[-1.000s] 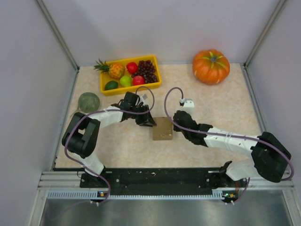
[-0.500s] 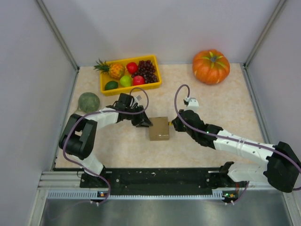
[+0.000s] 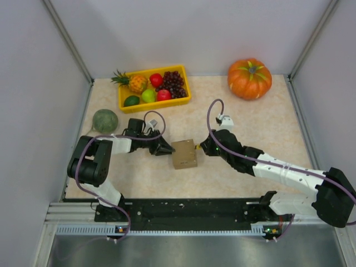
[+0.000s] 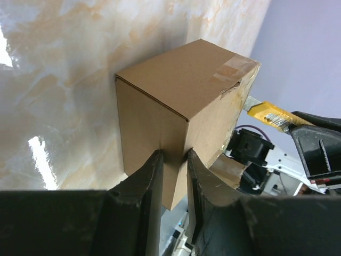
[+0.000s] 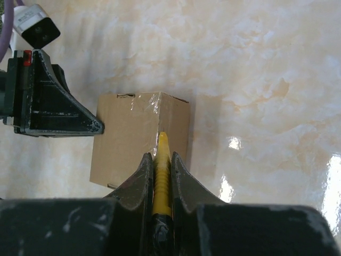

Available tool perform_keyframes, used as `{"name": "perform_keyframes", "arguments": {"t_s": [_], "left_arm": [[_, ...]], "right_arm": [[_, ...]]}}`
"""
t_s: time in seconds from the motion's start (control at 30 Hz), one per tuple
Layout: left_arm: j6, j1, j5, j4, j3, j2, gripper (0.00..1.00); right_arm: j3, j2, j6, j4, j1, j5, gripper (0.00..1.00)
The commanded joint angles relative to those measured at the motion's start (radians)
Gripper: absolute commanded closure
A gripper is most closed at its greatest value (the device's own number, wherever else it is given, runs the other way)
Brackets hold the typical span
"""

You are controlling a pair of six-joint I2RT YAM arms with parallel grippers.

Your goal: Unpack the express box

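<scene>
The express box, a small brown cardboard box with clear tape on top, stands on the marble table between my two arms. My left gripper is shut on the box's left corner; in the left wrist view the fingers pinch the vertical edge of the box. My right gripper is shut on a yellow utility knife. The knife tip touches the taped top right edge of the box. The knife also shows in the left wrist view.
A yellow fruit tray with several fruits stands at the back left. An orange pumpkin is at the back right. A green melon lies by the left wall. Grey walls enclose the table.
The box and my left gripper have shifted left and toward the near edge. The box has turned slightly. My right gripper has followed with the knife at the box's right edge.
</scene>
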Motion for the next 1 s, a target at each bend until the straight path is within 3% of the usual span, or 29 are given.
{"name": "perform_keyframes", "arguments": {"t_s": [0.0, 0.4, 0.97], "left_arm": [[-0.026, 0.024, -0.012, 0.021, -0.059, 0.046, 0.83], [0.057, 0.045, -0.165, -0.225, 0.004, 0.034, 0.83], [0.110, 0.062, -0.325, -0.369, 0.041, 0.021, 0.83]], "right_arm": [[0.071, -0.023, 0.003, 0.069, 0.004, -0.073, 1.00], [0.108, -0.051, -0.004, 0.053, 0.004, -0.120, 1.00], [0.168, 0.029, -0.029, 0.044, 0.030, -0.153, 1.00]]}}
